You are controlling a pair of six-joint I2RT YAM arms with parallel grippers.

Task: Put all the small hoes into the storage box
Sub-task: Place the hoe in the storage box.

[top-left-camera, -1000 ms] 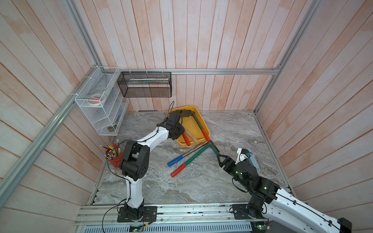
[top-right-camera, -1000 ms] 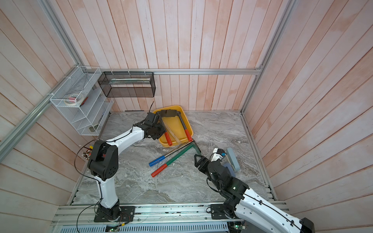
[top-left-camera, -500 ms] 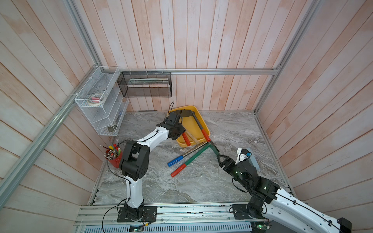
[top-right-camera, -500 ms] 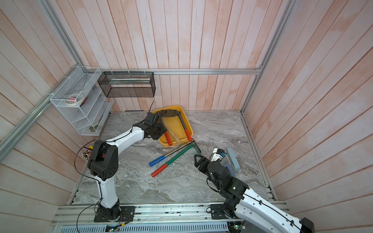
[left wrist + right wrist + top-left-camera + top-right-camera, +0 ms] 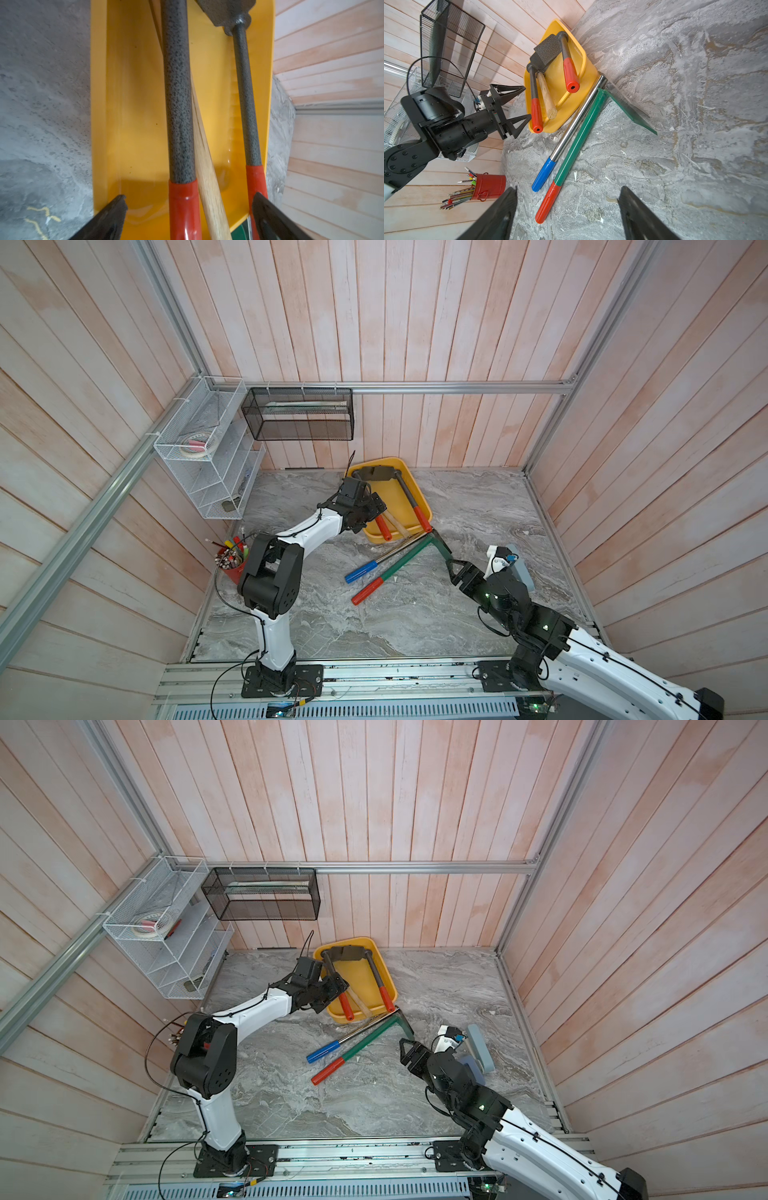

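box (image 5: pixel 128 104): glossy smooth plastic
hoe (image 5: pixel 178 104): speckled rough metal, glossy grip (image 5: pixel 184 207)
handle (image 5: pixel 207 176): bare wood
table (image 5: pixel 41 104): matt marbled stone

**Small hoe lies in the yellow storage box**

The storage box (image 5: pixel 388 491) is a shallow yellow plastic tray with rounded corners and a rolled rim. It sits flat on the grey marbled table at the far side, left of centre, its far end close to the back wall and its long axis turned slightly. The small hoe (image 5: pixel 383 526) has a grey speckled metal shaft and a red grip. It lies lengthwise along the left part of the box (image 5: pixel 135 124), dark head at the far end. The hoe's (image 5: pixel 534 89) red grip end pokes just past the near rim.
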